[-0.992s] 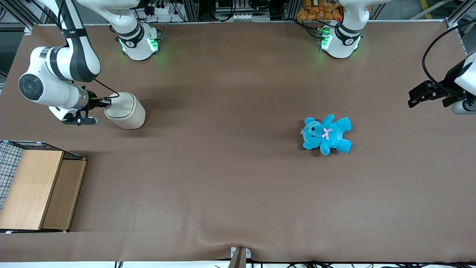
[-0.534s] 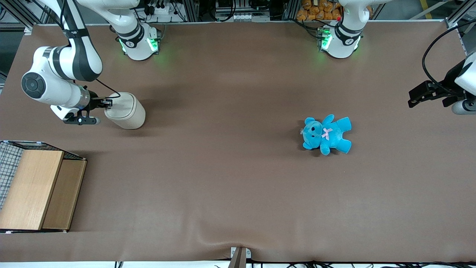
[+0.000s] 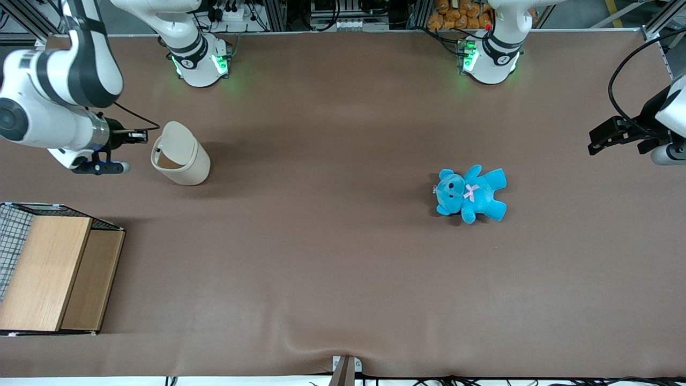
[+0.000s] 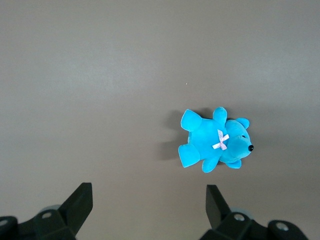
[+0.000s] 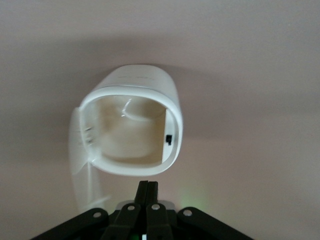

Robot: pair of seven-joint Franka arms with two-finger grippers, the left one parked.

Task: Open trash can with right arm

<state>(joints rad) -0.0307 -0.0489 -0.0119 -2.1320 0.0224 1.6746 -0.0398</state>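
your gripper (image 3: 140, 135) hangs pinched shut just beside the open trash can (image 3: 179, 155) at your arm's end of the table; swing back carelessly and you'll likely knock that lid (image 3: 176, 142) shut.

the trash can (image 3: 180, 161) stands toward the working arm's end of the table (image 3: 332, 257), its lid (image 3: 174, 140) raised. the gripper (image 3: 138, 135) hangs just beside its rim, apart, fingers together. the teddy bear (image 3: 470, 193) lies well apart toward the parked arm's end. the wooden-topped wire box (image 3: 51, 271) sits nearer the front camera than the trash can.
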